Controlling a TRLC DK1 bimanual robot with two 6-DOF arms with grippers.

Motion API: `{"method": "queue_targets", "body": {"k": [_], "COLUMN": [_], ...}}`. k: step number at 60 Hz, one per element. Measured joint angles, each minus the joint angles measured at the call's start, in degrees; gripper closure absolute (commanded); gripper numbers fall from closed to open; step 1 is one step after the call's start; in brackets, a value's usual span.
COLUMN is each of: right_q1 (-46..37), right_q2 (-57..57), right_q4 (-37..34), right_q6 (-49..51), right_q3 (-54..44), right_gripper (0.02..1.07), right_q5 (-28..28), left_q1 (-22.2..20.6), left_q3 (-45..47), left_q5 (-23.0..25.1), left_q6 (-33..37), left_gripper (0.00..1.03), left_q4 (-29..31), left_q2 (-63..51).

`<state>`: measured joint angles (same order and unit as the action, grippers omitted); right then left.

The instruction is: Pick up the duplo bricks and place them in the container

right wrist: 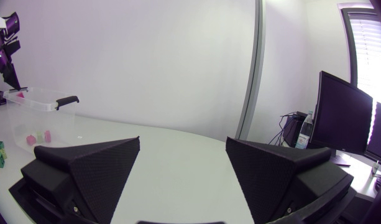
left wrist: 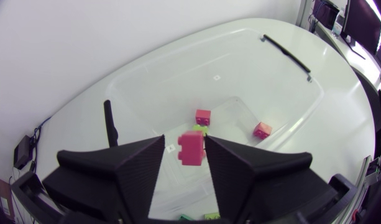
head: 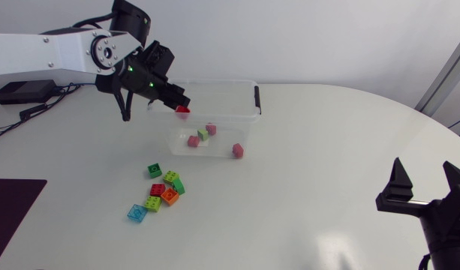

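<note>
Red plastic duplo brick [left wrist: 192, 149], above the clear plastic container [head: 214, 82], is apparently being released from the left gripper [left wrist: 184, 138], jaws wider than it; right gripper [head: 423, 166] is being held wide open, empty; a grasp among the loose coloured bricks [head: 160, 191] beside the container is being called for next.

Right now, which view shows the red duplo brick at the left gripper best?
Left wrist view: the red duplo brick is large between the fingers of the left gripper. Head view shows it tiny; right wrist view, too far to tell.
</note>
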<state>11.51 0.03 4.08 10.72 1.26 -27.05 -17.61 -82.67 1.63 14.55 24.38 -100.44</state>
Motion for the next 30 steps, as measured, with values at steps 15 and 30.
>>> {"method": "queue_targets", "body": {"k": [15, 30], "right_q1": [0.0, 0.0], "right_q2": [0.0, 0.0], "right_q4": [0.0, 0.0], "right_q6": [0.0, 0.0], "right_q3": [0.0, 0.0], "right_gripper": [0.07, 0.07], "right_q5": [0.0, 0.0], "left_q1": [6.7, 12.8], "left_q3": [-1.7, 3.5], "left_q5": [7.8, 11.1], "left_q6": [5.9, 19.9], "left_gripper": [0.07, 0.09], "left_q4": [6.0, 12.8], "left_q2": [1.2, 11.8]}}
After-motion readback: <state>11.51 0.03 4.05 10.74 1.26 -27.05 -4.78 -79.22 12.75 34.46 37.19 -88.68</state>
